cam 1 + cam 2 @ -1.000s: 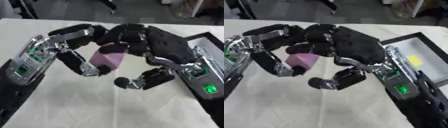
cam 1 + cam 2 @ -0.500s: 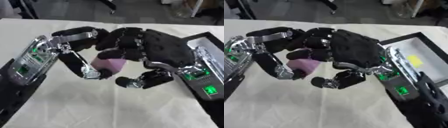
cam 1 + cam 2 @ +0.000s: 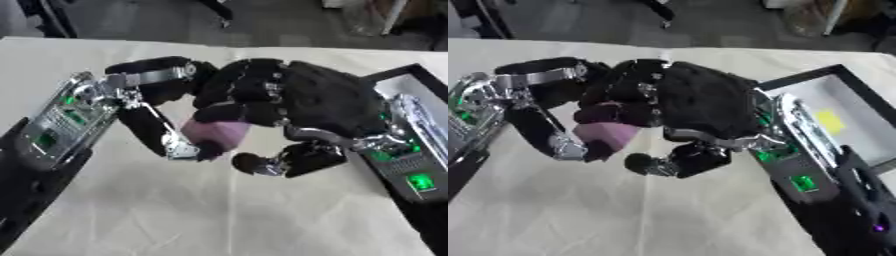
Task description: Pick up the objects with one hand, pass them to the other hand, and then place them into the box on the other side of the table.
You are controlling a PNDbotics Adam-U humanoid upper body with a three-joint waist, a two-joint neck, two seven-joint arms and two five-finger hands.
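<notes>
Handover mid-table — pink block (image 3: pixel 219 134) pinched by curled left hand (image 3: pixel 153 107); right hand (image 3: pixel 297 102) curls over it from above, taking grip. Box (image 3: pixel 859 125) waits right, yellow item (image 3: pixel 829 121) inside.

A table (image 3: pixel 175 215) covered with a pale cream cloth carries everything in view. On its right side lies a shallow box (image 3: pixel 859 105) with a black rim and a light grey floor, set at an angle to the table's edge. A small yellow piece (image 3: pixel 830 121) lies inside the box. Beyond the far edge of the table the floor is dark.
</notes>
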